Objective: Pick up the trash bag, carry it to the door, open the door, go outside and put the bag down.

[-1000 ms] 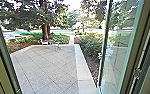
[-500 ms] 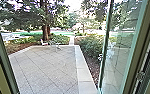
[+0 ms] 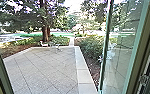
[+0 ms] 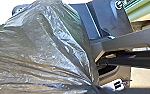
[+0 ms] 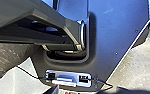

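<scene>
The creased trash bag [image 4: 38, 47] is partly cut off.

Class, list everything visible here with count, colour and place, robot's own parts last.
Crinkled plastic trash bag: one, grey, left wrist view
Open glass door: one, green-edged, head view's right
Straight door frame: one, olive, both sides
Tiled paving: one area, grey, beyond doorway
Flat border strip: one, pale, along paving's right
Leafy shrubs: count unclear, green, beside paving
Thick tree trunk: count unclear, brown, beyond paving
Outdoor furniture: count unclear, white, near trunk
Wide flat plate: one, dark, wrist views
Jointed bar: one per wrist view, grey
</scene>
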